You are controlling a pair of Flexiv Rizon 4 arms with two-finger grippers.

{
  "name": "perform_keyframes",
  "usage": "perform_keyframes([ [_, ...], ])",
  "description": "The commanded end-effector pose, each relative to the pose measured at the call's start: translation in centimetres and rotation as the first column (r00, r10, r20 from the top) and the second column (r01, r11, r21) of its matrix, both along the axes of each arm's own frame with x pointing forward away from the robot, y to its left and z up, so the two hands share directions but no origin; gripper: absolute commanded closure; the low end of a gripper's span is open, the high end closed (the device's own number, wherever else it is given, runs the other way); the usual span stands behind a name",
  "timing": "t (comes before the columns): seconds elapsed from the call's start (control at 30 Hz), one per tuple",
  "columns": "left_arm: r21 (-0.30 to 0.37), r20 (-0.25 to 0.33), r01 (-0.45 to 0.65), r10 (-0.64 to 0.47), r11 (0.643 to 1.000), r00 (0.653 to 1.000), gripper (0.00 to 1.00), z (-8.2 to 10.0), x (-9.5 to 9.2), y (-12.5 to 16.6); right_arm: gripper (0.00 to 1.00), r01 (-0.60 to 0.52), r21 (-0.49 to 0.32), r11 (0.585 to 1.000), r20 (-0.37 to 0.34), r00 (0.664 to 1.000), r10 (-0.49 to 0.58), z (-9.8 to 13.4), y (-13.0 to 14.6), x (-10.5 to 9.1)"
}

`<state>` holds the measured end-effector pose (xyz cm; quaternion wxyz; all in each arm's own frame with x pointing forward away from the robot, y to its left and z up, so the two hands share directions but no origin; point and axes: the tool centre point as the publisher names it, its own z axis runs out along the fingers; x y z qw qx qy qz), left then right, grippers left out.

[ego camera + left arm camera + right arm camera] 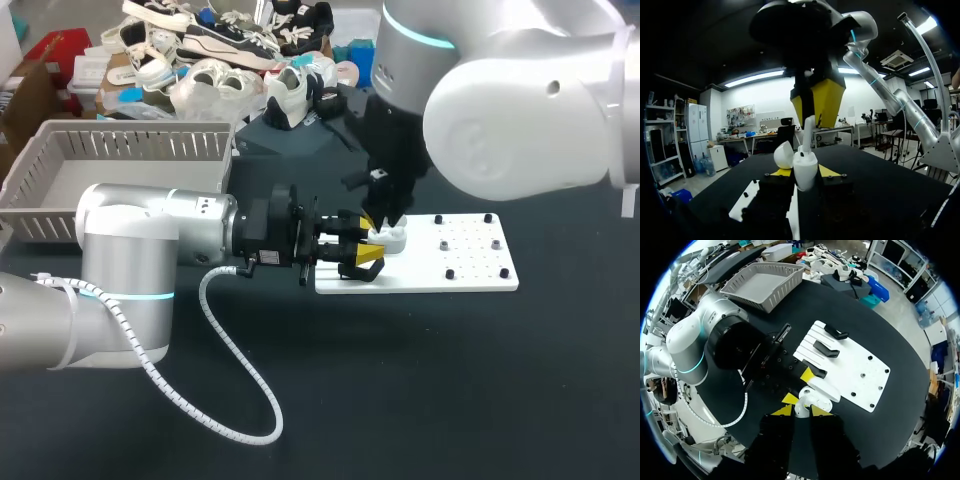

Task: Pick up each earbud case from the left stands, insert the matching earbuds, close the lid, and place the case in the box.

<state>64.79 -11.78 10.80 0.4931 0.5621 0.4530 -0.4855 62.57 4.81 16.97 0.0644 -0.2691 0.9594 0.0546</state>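
A white earbud case [388, 239] with its lid [783, 154] swung open sits upright between the yellow tips of my left gripper [368, 244], which is shut on it just above the white board's near left corner. My right gripper [385, 220] points straight down over the case, shut on a white earbud [808, 131] whose lower end reaches the case's mouth [805, 161]. In the right wrist view the earbud [800, 408] shows between that gripper's own tips [801, 410], with the case [818, 401] directly under it.
The white board [470, 272] carries several small black pegs and, at its left end, black stands [826, 349]. A grey slatted basket [60, 195] stands at the back left. Shoes are heaped behind the basket along the table's far side.
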Motion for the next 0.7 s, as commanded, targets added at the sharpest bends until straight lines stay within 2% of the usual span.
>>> perform_keyframes([
  [0.03,-0.001,0.002,-0.004,0.004,1.0,1.0,1.0,-0.02,-0.13,0.02,1.0,0.005,0.014,1.0,0.017,1.0,-0.005,-0.19,-0.25,-0.07],
  [0.7,-0.001,0.002,-0.004,0.004,1.0,1.0,1.0,-0.02,-0.13,0.02,1.0,-0.006,0.016,1.0,0.011,1.0,0.006,-0.67,0.11,0.16],
])
